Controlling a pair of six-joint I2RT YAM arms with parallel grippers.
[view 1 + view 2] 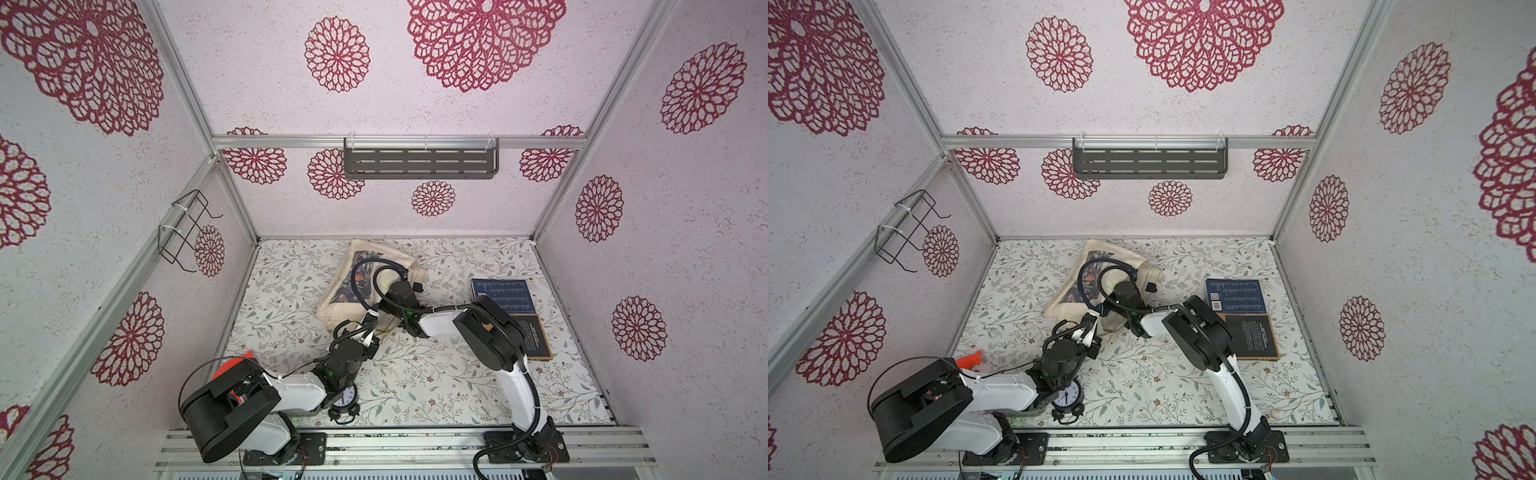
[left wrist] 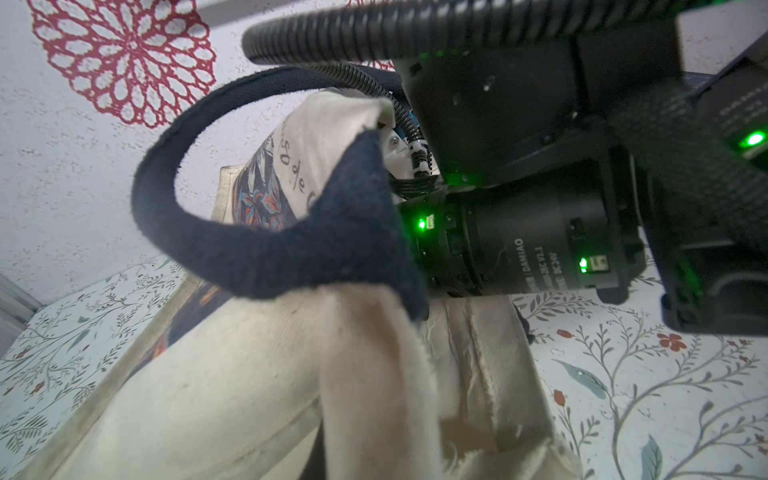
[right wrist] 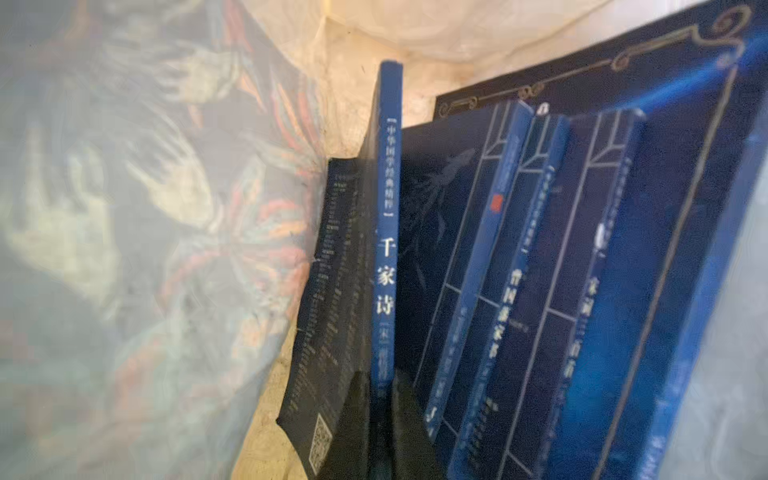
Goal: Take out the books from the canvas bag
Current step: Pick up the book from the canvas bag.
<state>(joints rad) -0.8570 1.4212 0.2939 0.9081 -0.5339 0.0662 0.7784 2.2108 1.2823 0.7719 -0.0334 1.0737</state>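
**Right jaws pinching a book inside the bag, left jaws holding the bag's rim**

The floral tabletop is carrying everything. The cream canvas bag is lying slumped toward its far middle, printed side up and mouth facing the robot. A navy strap handle is looping above the opening.

On the robot's right, well apart from the bag, two books are already lying flat outside it. One is a navy book. Just beside it, nearer the robot, is a black book with an orange-tan border, partly covered by the right arm.

Inside the bag, the right wrist view is showing more navy books standing side by side, with a larger black, gold-bordered book behind them. A blue-spined book is standing at the end of the row, next to the printed canvas wall.

A black alarm clock is sitting near the front edge, under the left arm.

The right gripper is reaching into the bag's mouth. Its jaws are narrowed onto the blue-spined book, one dark finger touching each side of the spine at the end nearest the camera.

The left gripper is sitting at the bag's near rim, its jaws drawn together on the canvas. In the left wrist view cloth is hiding the jaws themselves.
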